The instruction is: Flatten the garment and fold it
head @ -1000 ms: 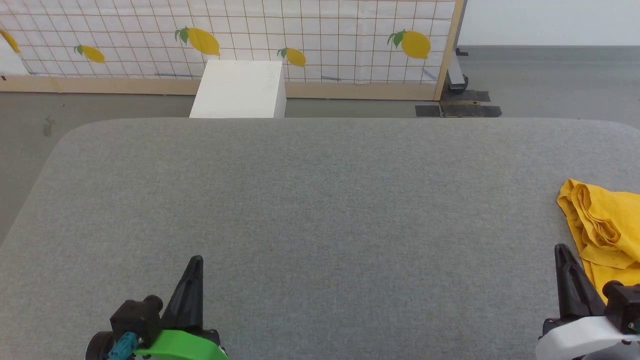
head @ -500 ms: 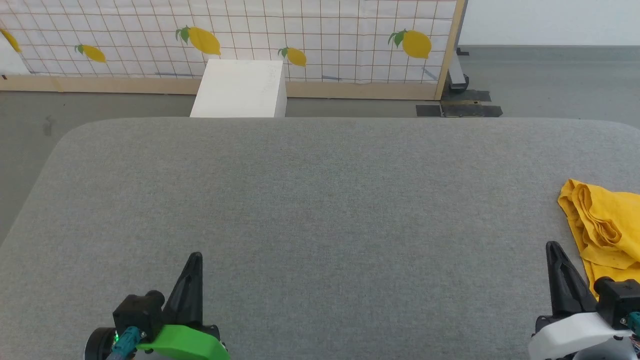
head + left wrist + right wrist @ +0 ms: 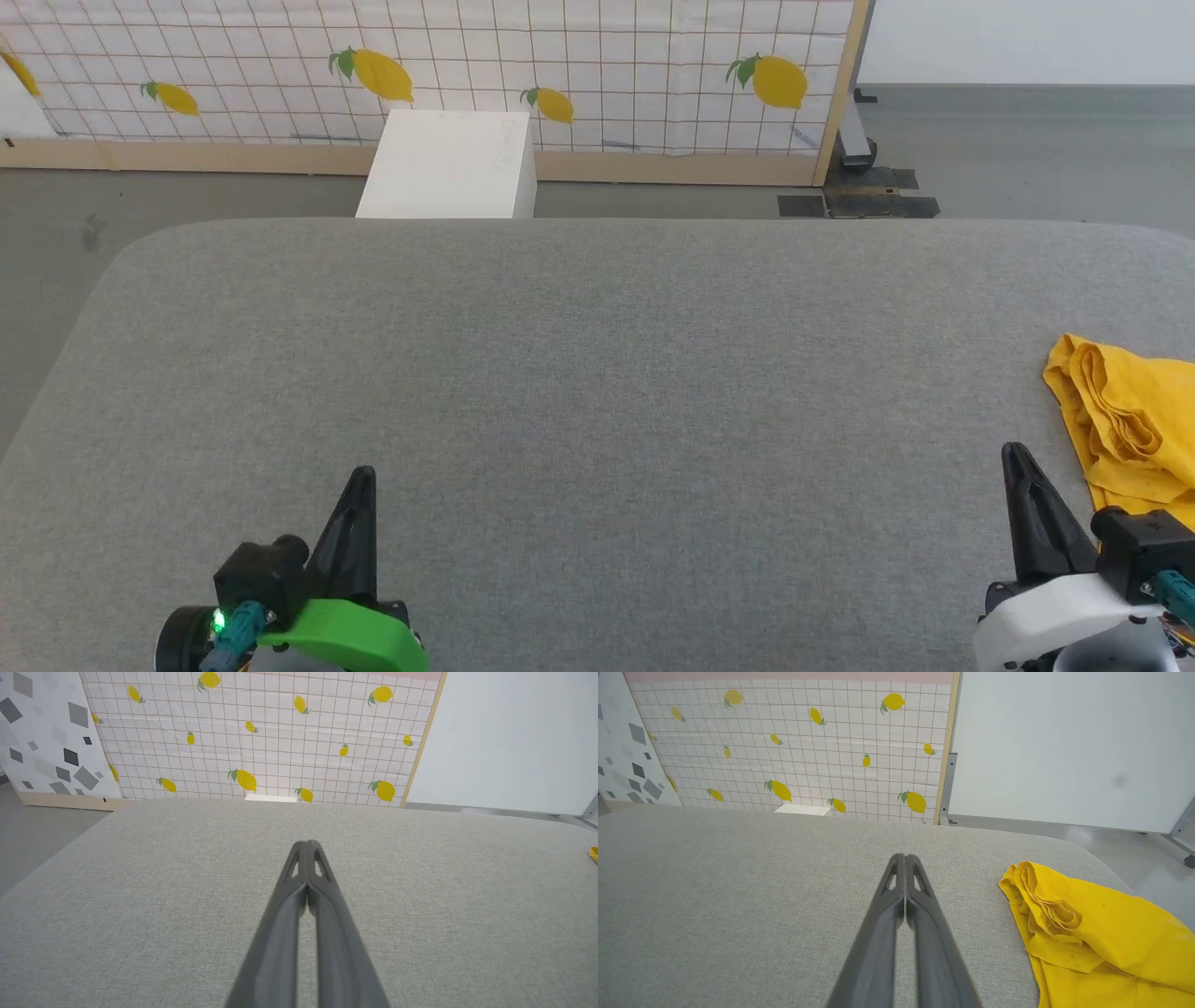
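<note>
Right wrist view: rumpled yellow garment (image 3: 1092, 933) on woven grey table (image 3: 738, 905)

left gripper (image 3: 362, 476): long dark tapering fingers (image 3: 280, 933) with slotted tips, green shell (image 3: 347, 637), black block (image 3: 257, 579) and teal plug (image 3: 239, 627) at its 9 o'clock. right gripper (image 3: 1014, 454): white shell (image 3: 1046, 609), second teal plug (image 3: 1174, 594) at 3 o'clock.
</note>
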